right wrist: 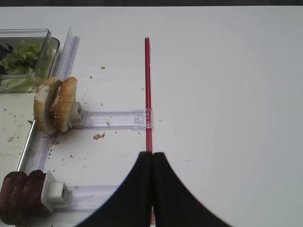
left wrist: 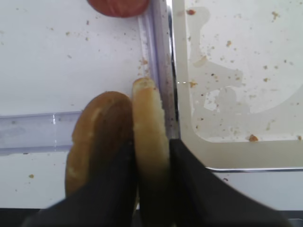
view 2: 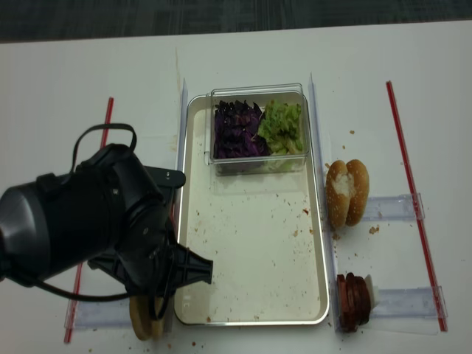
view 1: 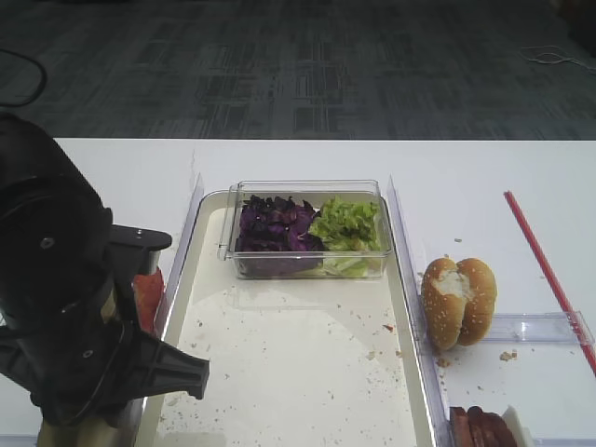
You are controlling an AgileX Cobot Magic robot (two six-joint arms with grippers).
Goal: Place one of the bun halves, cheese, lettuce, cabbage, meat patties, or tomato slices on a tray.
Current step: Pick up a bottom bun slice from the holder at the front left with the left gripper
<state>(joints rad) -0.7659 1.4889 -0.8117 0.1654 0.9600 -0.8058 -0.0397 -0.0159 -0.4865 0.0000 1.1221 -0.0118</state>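
In the left wrist view two plain bun halves stand on edge beside the tray. My left gripper is shut on the right, paler bun half, with a black finger pressed against each face. The duller half leans just to its left. From above, the arm hides that gripper; the bun halves show below it, left of the tray. Cabbage and lettuce fill a clear box at the tray's far end. My right gripper is part open and holds nothing, above a red strip.
A torn sesame bun and meat patties stand in clear holders right of the tray. A tomato slice lies beyond the bun halves. A clear rail runs along the tray's left side. Crumbs dot the tray.
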